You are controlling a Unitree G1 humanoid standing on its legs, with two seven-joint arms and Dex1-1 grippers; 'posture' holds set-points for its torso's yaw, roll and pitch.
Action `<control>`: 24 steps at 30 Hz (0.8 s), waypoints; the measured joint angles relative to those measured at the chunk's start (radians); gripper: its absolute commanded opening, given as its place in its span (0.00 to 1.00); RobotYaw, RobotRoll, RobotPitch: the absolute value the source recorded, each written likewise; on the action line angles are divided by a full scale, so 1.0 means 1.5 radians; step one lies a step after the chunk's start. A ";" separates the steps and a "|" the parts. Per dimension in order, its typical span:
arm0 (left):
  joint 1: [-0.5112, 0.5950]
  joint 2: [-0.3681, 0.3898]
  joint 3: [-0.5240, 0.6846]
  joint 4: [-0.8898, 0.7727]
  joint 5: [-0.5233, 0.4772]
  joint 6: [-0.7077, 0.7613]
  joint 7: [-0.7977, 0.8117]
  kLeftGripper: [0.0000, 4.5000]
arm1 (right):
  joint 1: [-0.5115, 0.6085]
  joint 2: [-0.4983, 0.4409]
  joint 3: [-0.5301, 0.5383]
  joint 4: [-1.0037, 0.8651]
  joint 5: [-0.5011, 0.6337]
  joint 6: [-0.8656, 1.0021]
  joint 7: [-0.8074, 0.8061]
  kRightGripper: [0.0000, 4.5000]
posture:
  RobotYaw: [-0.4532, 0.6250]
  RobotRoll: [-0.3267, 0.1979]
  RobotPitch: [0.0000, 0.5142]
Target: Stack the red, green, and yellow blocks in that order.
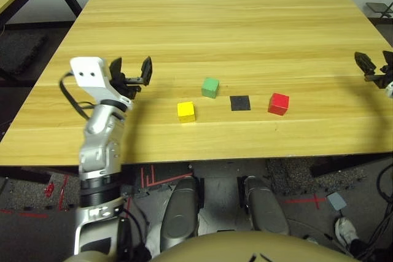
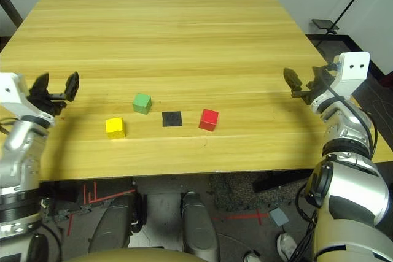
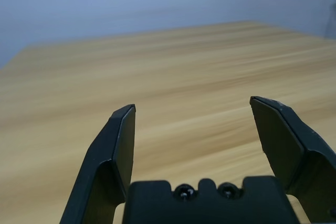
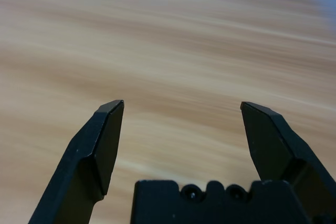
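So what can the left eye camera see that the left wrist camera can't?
The left eye view shows three small matte cubes, the bright red cube, the light green cube and the yellow cube, all apart, with a flat black square patch between green and red. It also shows the right gripper at the table's right edge. The left wrist view adds a pale wall beyond the table's far edge. Both show the light wooden table and the left gripper, its jaws open.
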 measured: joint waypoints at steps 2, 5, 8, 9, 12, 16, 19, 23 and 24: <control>-0.002 0.054 -0.027 -0.029 -0.028 0.032 -0.077 0.99 | 0.039 -0.009 0.056 -0.139 0.010 0.084 0.090 1.00 | 0.65 0.40 0.21; -0.006 0.078 -0.069 -0.032 -0.037 0.061 -0.137 0.99 | 0.051 -0.008 0.117 -0.253 0.010 0.154 0.153 1.00 | 0.67 0.40 0.20; -0.020 0.090 -0.118 -0.020 -0.020 0.064 -0.174 0.99 | 0.038 -0.003 0.160 -0.287 -0.005 0.170 0.173 1.00 | 0.69 0.40 0.20; -0.027 0.091 -0.131 -0.018 -0.011 0.065 -0.181 0.99 | 0.030 0.002 0.173 -0.287 -0.014 0.169 0.177 1.00 | 0.70 0.40 0.20; -0.046 0.092 -0.172 -0.013 0.007 0.066 -0.205 0.99 | 0.006 0.024 0.219 -0.275 -0.044 0.148 0.191 1.00 | 0.73 0.40 0.20; -0.060 0.093 -0.210 -0.008 0.031 0.068 -0.225 0.99 | -0.011 0.041 0.255 -0.247 -0.075 0.130 0.199 1.00 | 0.75 0.39 0.20; -0.076 0.093 -0.227 0.001 0.046 0.070 -0.235 0.99 | -0.017 0.054 0.273 -0.230 -0.096 0.120 0.203 1.00 | 0.76 0.39 0.20; -0.093 0.093 -0.239 0.011 0.061 0.074 -0.242 0.99 | -0.028 0.071 0.289 -0.212 -0.109 0.105 0.213 1.00 | 0.78 0.38 0.21; -0.094 0.093 -0.240 0.011 0.064 0.076 -0.242 0.99 | -0.031 0.073 0.291 -0.206 -0.115 0.103 0.215 1.00 | 0.78 0.38 0.21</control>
